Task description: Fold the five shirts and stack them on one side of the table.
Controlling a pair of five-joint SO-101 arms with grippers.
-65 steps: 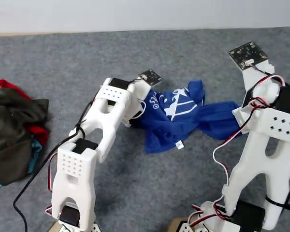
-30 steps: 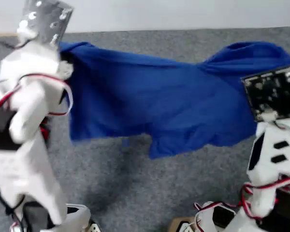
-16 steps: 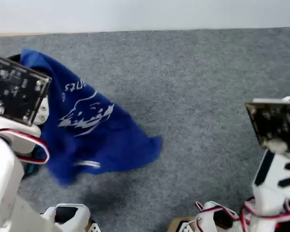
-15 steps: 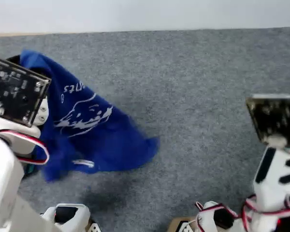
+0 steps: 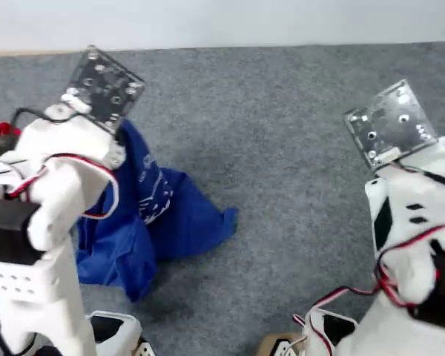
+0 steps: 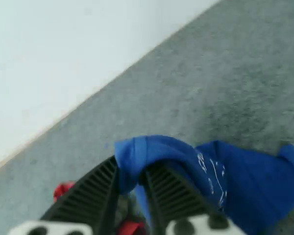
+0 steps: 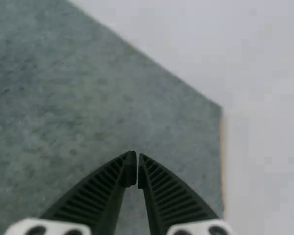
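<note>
**Grey Felt Table Against a Pale Wall**

The table (image 5: 304, 170) has a grey, felt-like top with a mottled nap that reaches every edge in view. A thin tan strip (image 5: 15, 53) runs along its far edge. Behind the strip rises a plain pale wall (image 5: 222, 21). The light is soft and even, casting only faint shadows.

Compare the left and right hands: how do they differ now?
Left hand is shut on the blue shirt; right hand is shut on nothing. Left hand's tips have cloth draped over them; right hand's tips are bare, over the grey table. Both are black, ribbed and closed.
</note>
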